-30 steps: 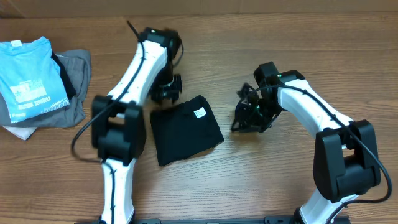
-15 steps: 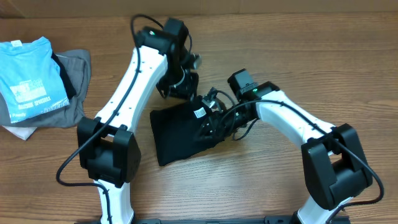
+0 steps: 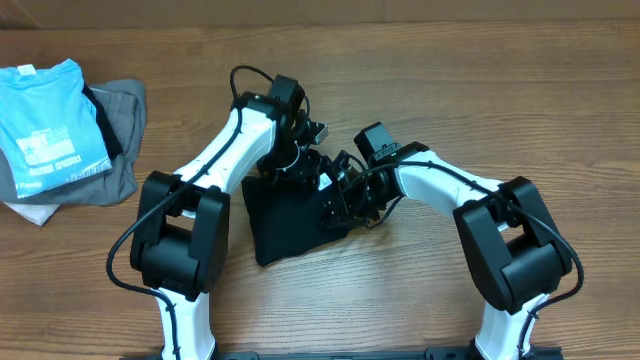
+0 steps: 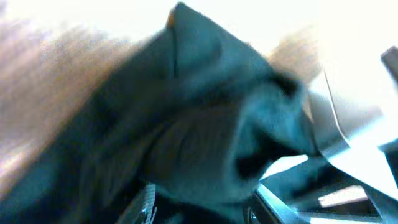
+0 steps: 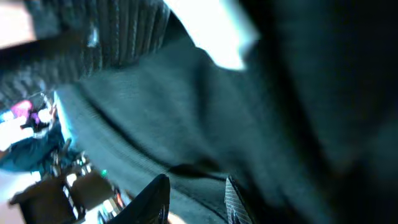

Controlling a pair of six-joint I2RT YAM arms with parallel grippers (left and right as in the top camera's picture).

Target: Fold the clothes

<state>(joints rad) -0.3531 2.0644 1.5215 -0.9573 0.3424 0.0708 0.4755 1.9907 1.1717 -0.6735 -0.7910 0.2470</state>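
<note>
Left hand (image 3: 303, 166) and right hand (image 3: 336, 196) have converged on the black garment (image 3: 282, 226), 1 o'clock corner; grips unreadable; crowding risks collision, bunching.

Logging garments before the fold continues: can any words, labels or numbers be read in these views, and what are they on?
Nothing can be quoted; no text reads as words.
blue T-shirt: white chest print with lettering, too small to read.
black garment: small white tag at its upper edge, too small to read.
Both wrist views: blurred dark cloth, no text visible.
</note>
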